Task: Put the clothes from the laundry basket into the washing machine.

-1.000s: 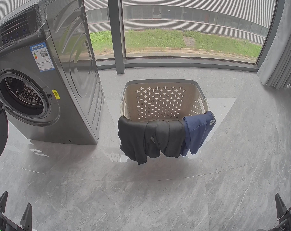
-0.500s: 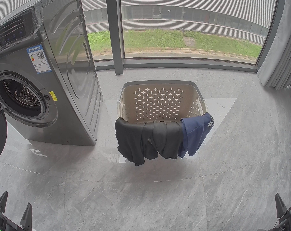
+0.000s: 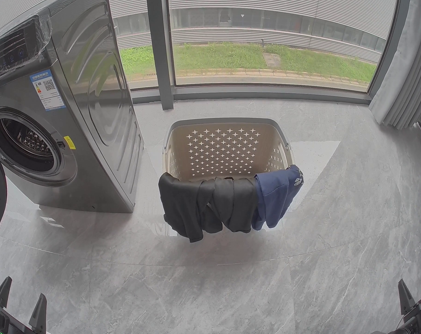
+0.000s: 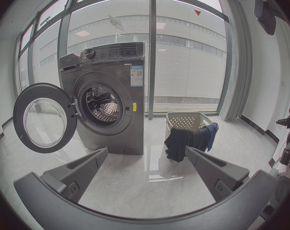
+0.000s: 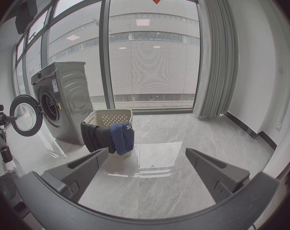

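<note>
A beige laundry basket (image 3: 226, 147) stands on the floor ahead, also seen as the basket (image 4: 184, 120) and the basket (image 5: 108, 117). Over its near rim hang black clothes (image 3: 203, 205) and a blue garment (image 3: 275, 193). The grey washing machine (image 3: 66, 93) stands to the left with its round door (image 4: 44, 118) swung open and the drum (image 4: 103, 104) showing. My left gripper (image 3: 20, 300) is low at the near left, open and holding nothing. My right gripper (image 3: 416, 288) is low at the near right, also open, far from the basket.
A tall window (image 3: 266, 33) runs behind the basket, with a dark post (image 3: 157, 42) beside the washing machine. A grey curtain (image 3: 405, 70) hangs at the far right. Bare grey floor (image 3: 219, 284) lies between me and the basket.
The whole head picture has shifted left and slightly down, so the camera has moved. Both grippers keep their places at the near edge.
</note>
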Tool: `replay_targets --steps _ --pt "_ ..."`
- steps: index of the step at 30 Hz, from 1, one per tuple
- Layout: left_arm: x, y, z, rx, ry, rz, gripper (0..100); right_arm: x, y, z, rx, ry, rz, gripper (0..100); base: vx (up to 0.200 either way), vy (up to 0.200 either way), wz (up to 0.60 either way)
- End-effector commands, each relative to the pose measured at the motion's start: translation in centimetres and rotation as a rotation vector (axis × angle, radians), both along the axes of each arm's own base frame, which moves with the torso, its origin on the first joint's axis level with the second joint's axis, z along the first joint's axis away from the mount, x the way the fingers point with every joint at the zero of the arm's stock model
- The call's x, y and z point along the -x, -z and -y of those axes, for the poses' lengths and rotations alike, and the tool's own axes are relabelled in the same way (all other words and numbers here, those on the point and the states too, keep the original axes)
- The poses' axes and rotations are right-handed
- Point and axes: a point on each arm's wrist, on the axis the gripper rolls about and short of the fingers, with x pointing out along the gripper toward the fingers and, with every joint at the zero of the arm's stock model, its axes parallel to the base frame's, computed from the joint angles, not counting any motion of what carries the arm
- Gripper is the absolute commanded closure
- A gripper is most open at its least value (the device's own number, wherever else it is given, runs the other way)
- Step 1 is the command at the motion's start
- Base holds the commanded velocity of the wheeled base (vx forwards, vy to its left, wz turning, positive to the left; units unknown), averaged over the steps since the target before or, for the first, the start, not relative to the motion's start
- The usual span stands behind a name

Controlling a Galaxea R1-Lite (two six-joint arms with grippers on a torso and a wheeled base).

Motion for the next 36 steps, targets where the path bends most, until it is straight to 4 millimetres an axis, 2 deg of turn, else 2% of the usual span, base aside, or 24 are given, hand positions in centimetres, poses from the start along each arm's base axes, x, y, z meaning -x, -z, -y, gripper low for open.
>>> replay_targets --steps 1,5,17,22,36 --pt "0.01 0.53 0.00 0.001 0.000 0.001 0 -0.09 0.41 0.00 0.001 -0.001 -0.012 0 0.200 0.000 0.00" --pt "0.01 0.53 0.00 -0.001 0.000 0.001 0 -0.09 0.41 0.00 0.001 -0.002 -0.012 0 0.200 0.000 0.00" --pt "0.01 0.53 0.00 0.001 0.000 0.001 0 -0.08 0.38 0.00 0.003 -0.002 -0.012 0 0.000 0.000 0.00" --pt "0.01 0.53 0.00 0.001 0.001 0.001 0 -0.09 0.38 0.00 0.003 0.001 -0.014 0 0.200 0.000 0.00" --pt "0.01 0.53 0.00 -0.001 0.001 0.001 0 -0.06 0.45 0.00 0.000 0.004 -0.008 0 0.000 0.000 0.00"
